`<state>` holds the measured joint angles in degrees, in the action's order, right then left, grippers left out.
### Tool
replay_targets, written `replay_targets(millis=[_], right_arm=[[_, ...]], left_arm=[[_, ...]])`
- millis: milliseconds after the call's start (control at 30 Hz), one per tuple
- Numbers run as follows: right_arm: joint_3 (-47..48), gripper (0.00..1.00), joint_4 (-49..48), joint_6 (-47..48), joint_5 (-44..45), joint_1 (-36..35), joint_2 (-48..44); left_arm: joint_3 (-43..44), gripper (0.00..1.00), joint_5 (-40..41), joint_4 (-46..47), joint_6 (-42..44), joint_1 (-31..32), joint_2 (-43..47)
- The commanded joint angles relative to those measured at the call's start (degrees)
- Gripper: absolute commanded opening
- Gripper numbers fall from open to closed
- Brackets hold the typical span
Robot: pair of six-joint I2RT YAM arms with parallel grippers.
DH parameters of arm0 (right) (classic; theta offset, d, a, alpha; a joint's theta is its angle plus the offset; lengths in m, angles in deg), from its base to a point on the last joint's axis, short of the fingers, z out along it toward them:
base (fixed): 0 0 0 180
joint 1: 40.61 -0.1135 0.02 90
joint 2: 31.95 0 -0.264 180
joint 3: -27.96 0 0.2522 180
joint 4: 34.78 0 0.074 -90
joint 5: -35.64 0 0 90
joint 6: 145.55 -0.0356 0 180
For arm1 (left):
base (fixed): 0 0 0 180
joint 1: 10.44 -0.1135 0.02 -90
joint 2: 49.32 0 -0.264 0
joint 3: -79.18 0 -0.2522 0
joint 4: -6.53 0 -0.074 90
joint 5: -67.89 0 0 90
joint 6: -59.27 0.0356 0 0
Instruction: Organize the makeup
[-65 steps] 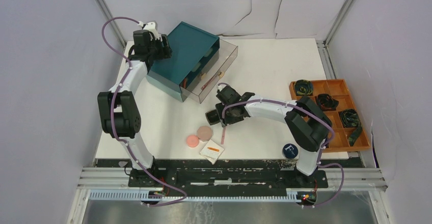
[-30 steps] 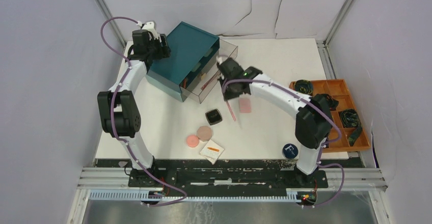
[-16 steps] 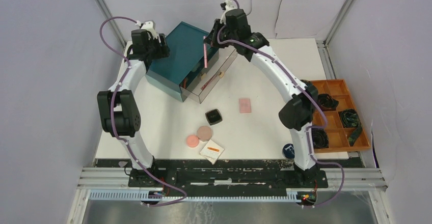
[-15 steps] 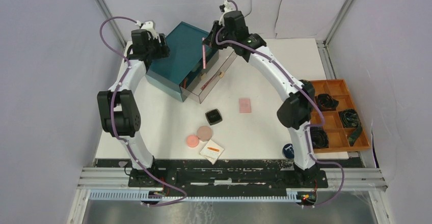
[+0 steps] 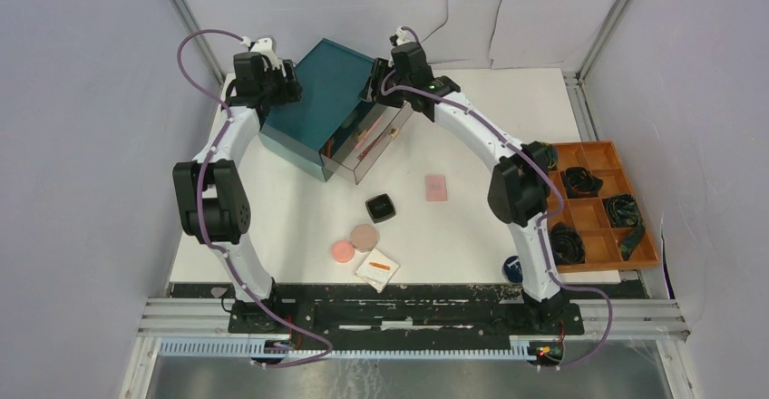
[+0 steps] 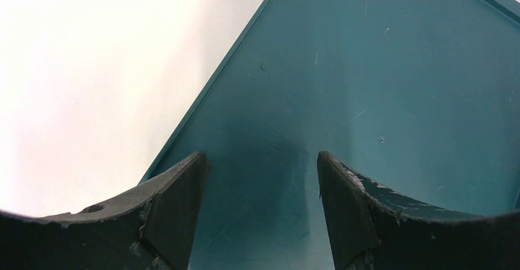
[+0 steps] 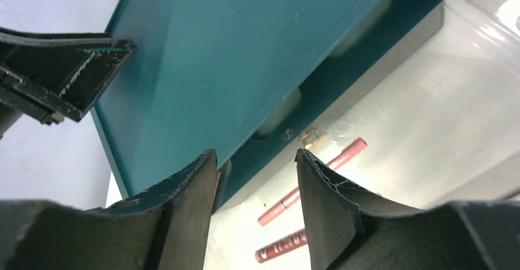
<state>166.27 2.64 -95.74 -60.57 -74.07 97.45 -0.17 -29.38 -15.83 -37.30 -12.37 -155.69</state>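
Note:
My right gripper (image 5: 379,80) (image 7: 254,156) is open and empty, low over the clear drawer (image 5: 392,127) pulled out of the teal box (image 5: 331,100). Two red-pink sticks (image 7: 313,181) lie in that drawer below its jaws; both show from above (image 5: 367,148). My left gripper (image 5: 279,86) (image 6: 260,159) is open, its jaws resting over the teal box top (image 6: 368,86). On the table lie a black square compact (image 5: 381,208), a pink square (image 5: 436,188), a beige disc (image 5: 365,237), a pink disc (image 5: 342,251) and a white pad (image 5: 377,268). The dark-blue tin (image 5: 513,267) is partly behind the right arm.
An orange compartment tray (image 5: 594,159) with dark rolled bundles (image 5: 624,210) stands at the right edge. Grey walls close in the table on three sides. The right arm stretches diagonally across the table's back right.
My right gripper carried a red-pink stick from the table's middle up over the drawer, then dropped lower and opened. The stick has left its jaws. The left arm has not moved.

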Motion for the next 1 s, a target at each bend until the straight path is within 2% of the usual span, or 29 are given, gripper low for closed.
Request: replay_targets(millis=[0,267,367,467,533,567,600,967], right_arm=[[-3.3,0.57,-3.2,4.4,2.7,0.5,-10.4],[-19.4,0.55,-2.0,6.8,9.6,2.6,-22.6],[-25.3,0.5,-0.2,8.0,10.7,3.2,-24.9],[-29.3,0.37,2.8,8.5,12.0,3.3,-25.8],[-31.9,0.25,3.4,8.3,12.5,3.3,-26.0],[-32.8,0.1,3.6,7.7,12.4,3.3,-25.8],[-33.2,0.02,3.7,7.5,11.6,3.3,-25.1],[-25.2,0.01,0.2,4.2,2.1,3.4,-15.2]], left_arm=[[-0.9,0.74,0.9,-8.2,0.2,-1.0,-4.0],[-1.1,0.7,1.2,-8.4,0.4,-1.3,-3.7],[-1.0,0.69,1.1,-8.4,0.3,-1.3,-3.6],[-0.8,0.69,1.1,-8.4,0.2,-1.3,-3.5],[-0.7,0.69,0.9,-8.4,0.2,-1.4,-3.5],[-0.6,0.69,0.8,-8.4,0.2,-1.4,-3.5],[-0.6,0.69,0.8,-8.4,0.2,-1.4,-3.5],[-0.4,0.69,0.7,-8.5,0.2,-1.4,-3.6]])
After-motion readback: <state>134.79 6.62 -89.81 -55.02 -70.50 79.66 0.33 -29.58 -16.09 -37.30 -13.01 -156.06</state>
